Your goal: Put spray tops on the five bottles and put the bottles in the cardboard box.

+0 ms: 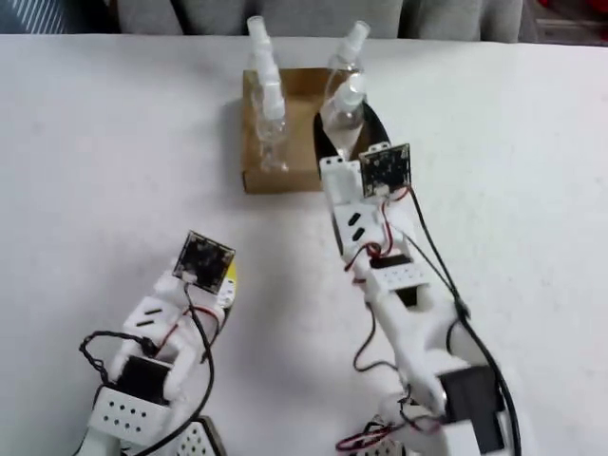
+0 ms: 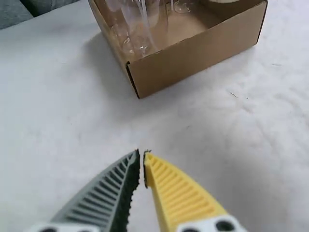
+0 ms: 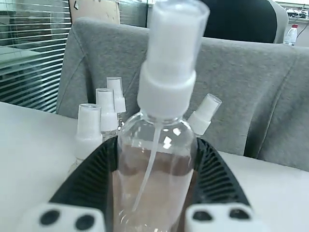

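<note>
One bottle [image 3: 157,169] is pinched upright between the black jaws of the right gripper [image 1: 344,133]. Its clear body is gripped at both sides, and its white spray top [image 3: 171,63] stands above the jaw tips. It is held at the right side of the cardboard box [image 2: 193,55] (whether its base rests inside cannot be told). Three capped bottles [image 1: 267,76] are lined up along the box's left side, and a fourth bottle [image 1: 350,43], also capped, leans at the far right corner. The left gripper [image 2: 142,164] is held over the table [image 2: 58,111], apart from the box, its grey and yellow jaws pressed together on nothing.
</note>
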